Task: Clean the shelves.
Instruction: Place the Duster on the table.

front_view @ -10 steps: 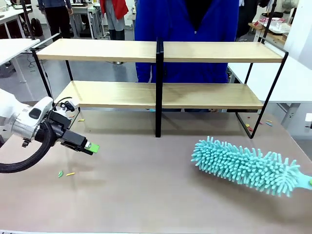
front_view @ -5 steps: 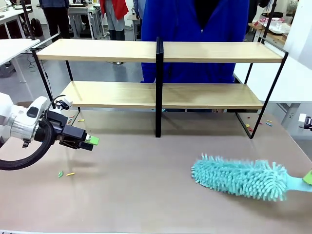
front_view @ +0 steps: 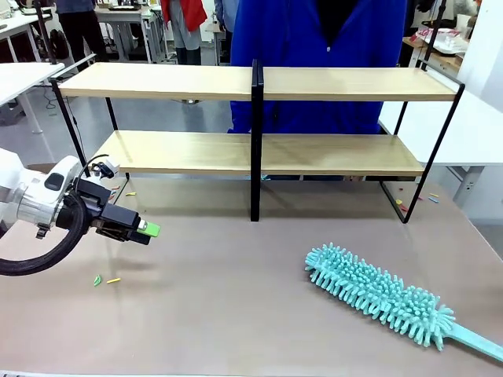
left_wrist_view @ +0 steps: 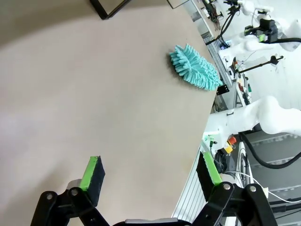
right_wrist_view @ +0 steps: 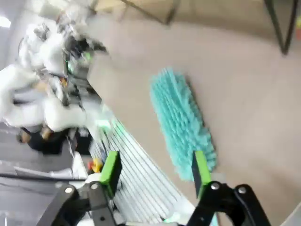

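Two shelves (front_view: 196, 81), pale wooden boards one above the other, sit in a thin black frame with one black centre post (front_view: 256, 141) at the far side of the tan counter (front_view: 228, 306). Both boards are bare. Behind the rack stands one person in a blue top (front_view: 318, 47), right up against it.

One teal duster (front_view: 377, 294) with soft spikes lies flat on the counter at the right front, its handle pointing toward the right near corner, well apart from the rack. In the right wrist view, which is blurred, the duster (right_wrist_view: 181, 125) lies just beyond the right tool (right_wrist_view: 155, 170), whose green-padded fingers stand wide with nothing between them.

The left tool (front_view: 145, 230) hovers over the left side of the counter, pointing toward the middle. In the left wrist view the left tool (left_wrist_view: 149, 175) is spread wide and empty over bare counter, the duster (left_wrist_view: 194, 67) far ahead.

A few small coloured scraps (front_view: 106, 280) lie on the counter near the left tool, and several more by the rack's right foot (front_view: 401, 206). No writing can be read.
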Motion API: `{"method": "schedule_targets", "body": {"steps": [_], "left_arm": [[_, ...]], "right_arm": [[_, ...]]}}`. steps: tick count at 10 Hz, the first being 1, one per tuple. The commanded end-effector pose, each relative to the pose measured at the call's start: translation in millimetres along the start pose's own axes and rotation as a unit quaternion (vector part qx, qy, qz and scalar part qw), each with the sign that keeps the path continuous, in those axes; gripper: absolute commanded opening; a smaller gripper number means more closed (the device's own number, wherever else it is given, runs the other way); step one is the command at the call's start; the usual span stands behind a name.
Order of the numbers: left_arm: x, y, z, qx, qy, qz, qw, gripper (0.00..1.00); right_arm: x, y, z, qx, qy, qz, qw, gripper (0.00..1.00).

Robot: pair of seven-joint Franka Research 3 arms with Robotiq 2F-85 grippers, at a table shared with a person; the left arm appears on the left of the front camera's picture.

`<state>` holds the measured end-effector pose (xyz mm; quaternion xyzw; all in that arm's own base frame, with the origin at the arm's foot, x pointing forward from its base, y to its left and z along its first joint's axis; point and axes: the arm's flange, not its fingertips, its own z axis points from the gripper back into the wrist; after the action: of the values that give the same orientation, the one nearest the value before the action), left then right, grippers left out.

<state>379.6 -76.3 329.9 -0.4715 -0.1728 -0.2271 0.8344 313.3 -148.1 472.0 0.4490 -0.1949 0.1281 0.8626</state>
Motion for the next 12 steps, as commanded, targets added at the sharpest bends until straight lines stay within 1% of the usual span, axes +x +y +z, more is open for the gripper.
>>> {"method": "schedule_targets", "body": {"steps": [1, 2, 3, 4, 5, 6, 7, 8, 9, 10, 12], "left_arm": [[0, -1, 2, -0.007, 0.0, -0.006, 1.0, 1.0], [0, 0, 0, 0.0, 0.0, 0.0, 1.0, 1.0], [2, -2, 6, -0.018, -0.021, -0.002, 1.0, 1.0], [12, -3, 24, -0.031, -0.073, 0.007, 0.997, 1.0], [18, -7, 52, -0.048, -0.134, 0.011, 0.99, 1.0], [21, -15, 86, -0.05, -0.185, 0.007, 0.981, 1.0], [22, -16, 106, -0.034, -0.207, 0.011, 0.978, 1.0], [24, -16, 123, -0.062, -0.218, 0.021, 0.974, 1.0], [23, -14, 132, -0.039, -0.229, 0.014, 0.973, 1.0], [27, -14, 121, -0.041, -0.2, 0.014, 0.979, 1.0], [27, -14, 121, -0.041, -0.2, 0.014, 0.979, 1.0]], "right_arm": [[-35, 37, -11, 0.096, -0.016, -0.064, 0.993, 1.0], [-55, 47, -18, 0.133, 0.005, -0.105, 0.986, 1.0], [-72, 49, -24, 0.173, 0.02, -0.149, 0.973, 1.0], [-81, 45, -34, 0.155, 0.023, -0.164, 0.974, 1.0], [-52, 42, -17, 0.137, 0.015, -0.089, 0.986, 1.0], [-52, 42, -17, 0.137, 0.015, -0.089, 0.986, 1.0], [-52, 42, -17, 0.137, 0.015, -0.089, 0.986, 1.0], [-52, 42, -17, 0.137, 0.015, -0.089, 0.986, 1.0], [-52, 42, -17, 0.137, 0.015, -0.089, 0.986, 1.0], [-52, 42, -17, 0.137, 0.015, -0.089, 0.986, 1.0], [-52, 42, -17, 0.137, 0.015, -0.089, 0.986, 1.0]]}}
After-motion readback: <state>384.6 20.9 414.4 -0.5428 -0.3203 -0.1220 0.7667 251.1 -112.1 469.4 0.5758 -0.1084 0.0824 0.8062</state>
